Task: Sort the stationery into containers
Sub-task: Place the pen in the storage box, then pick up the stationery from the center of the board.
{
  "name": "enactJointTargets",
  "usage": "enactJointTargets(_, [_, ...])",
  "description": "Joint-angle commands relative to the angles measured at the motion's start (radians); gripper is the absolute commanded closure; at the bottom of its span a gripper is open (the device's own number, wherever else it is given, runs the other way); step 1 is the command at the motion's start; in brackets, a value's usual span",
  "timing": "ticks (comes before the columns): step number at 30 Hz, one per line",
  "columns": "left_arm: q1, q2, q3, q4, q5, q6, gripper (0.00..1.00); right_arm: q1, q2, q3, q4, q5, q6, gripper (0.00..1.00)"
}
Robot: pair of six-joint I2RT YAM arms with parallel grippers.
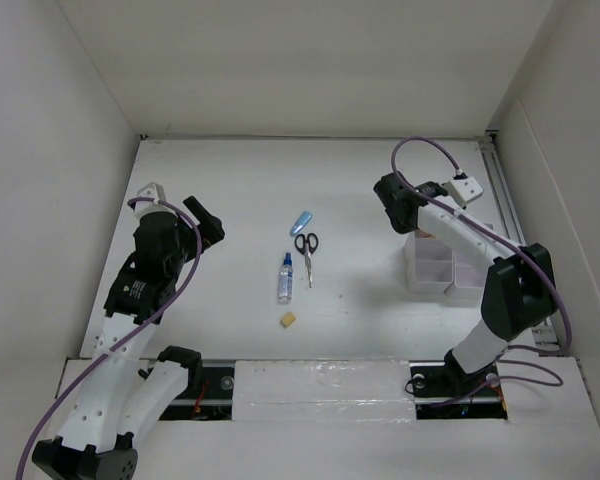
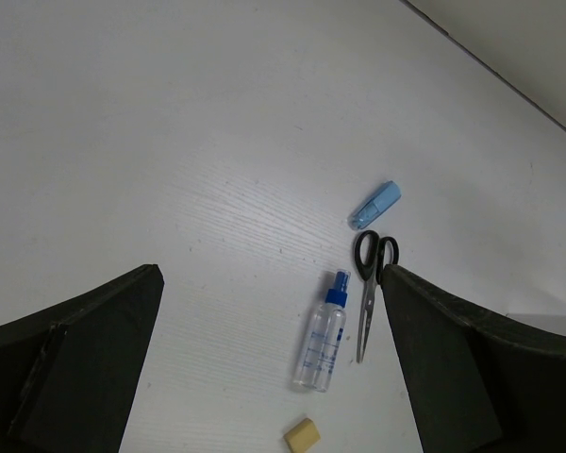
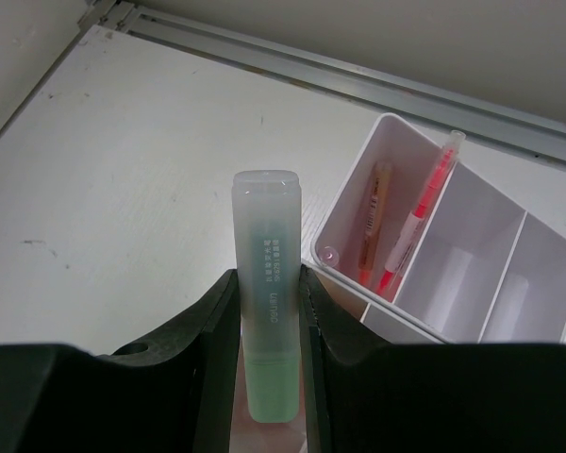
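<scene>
Though partly hidden, green marker (image 3: 267, 236) tight in right hand (image 3: 269, 288) — left hand (image 2: 272, 283) agape.

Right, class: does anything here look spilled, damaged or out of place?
Nothing stands out. The bottle, scissors, blue marker and eraser lie intact on the table, simply unsorted; two pens lean in one bin; the right jaws hold a green marker straight.

Open room left; clutter centre and right.
Scissors (image 1: 307, 250), bottle (image 1: 286, 279) and eraser (image 1: 289, 320) lie mid surface (image 1: 210, 300); bins (image 1: 430, 270) stand near its right edge.
</scene>
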State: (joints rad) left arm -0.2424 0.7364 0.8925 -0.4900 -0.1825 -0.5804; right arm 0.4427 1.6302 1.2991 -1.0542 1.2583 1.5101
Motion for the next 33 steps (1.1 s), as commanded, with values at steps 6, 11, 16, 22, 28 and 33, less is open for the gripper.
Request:
enactJointTargets(6, [-0.005,-0.012,0.008,0.036,0.009,0.014,0.0,0.022,0.005,0.035,-0.038,0.041,0.024,0.61])
enactJointTargets(11, [-0.005,-0.012,0.008,0.036,0.009,0.014,0.0,0.033,0.005,0.035,-0.038,0.05,0.024,0.55])
enactJointTargets(16, [-0.005,-0.012,0.008,0.036,0.009,0.014,0.0,0.042,-0.004,0.035,-0.047,0.059,0.024,0.48])
enactJointTargets(22, [-0.005,-0.012,0.008,0.036,0.009,0.014,0.0,0.149,-0.093,0.065,0.072,0.059,-0.161,0.3])
enactJointTargets(28, [-0.005,-0.003,0.008,0.027,-0.031,0.005,0.0,0.182,-0.286,-0.046,0.799,-0.556,-1.098,0.0])
enactJointTargets(33, [-0.005,-0.003,0.008,0.018,-0.052,-0.004,0.0,0.232,-0.27,0.015,0.709,-0.736,-1.199,0.0])
